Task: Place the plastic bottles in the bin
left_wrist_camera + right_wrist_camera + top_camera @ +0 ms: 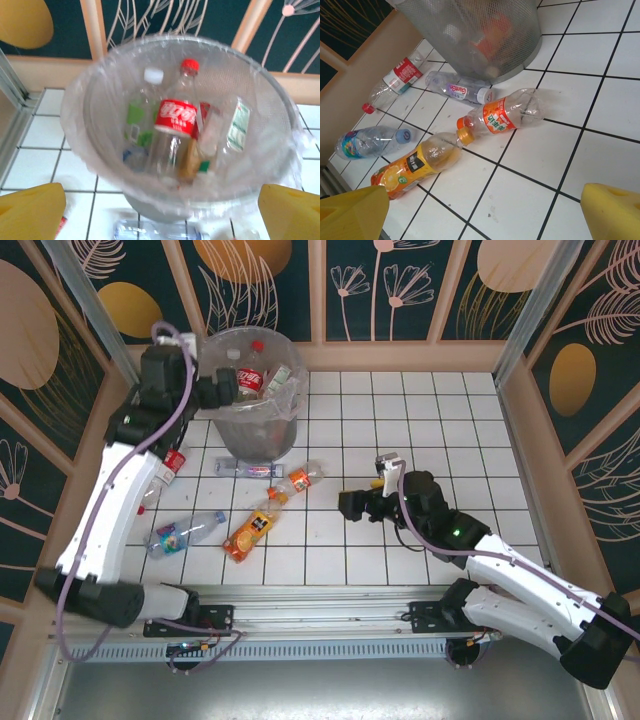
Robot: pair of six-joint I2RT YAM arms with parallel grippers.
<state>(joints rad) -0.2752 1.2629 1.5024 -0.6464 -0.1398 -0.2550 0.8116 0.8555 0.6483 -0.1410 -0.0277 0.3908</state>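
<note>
Left gripper (222, 390) is hovering at the near-left rim of the round grey mesh bin with clear bag liner (262, 432), with its yellow fingers (35, 210) standing wide apart and gripping nothing. Below it, the red-labelled clear bottle with red cap (175, 117) is sitting inside the bin among other bottles. Left arm is running tight along the left wooden wall, wrist bent towards the bin.

Right gripper (350, 505) is pointing low over the white tiled floor (600, 85), jaws spread and empty. Bare tiles are lying directly under it and to its right. Ahead of it, the orange-labelled clear bottle (505, 112) and the yellow juice bottle (415, 167) are lying cap to cap. Beyond them, the purple-labelled clear bottle (457, 90) is touching the bin base.
</note>
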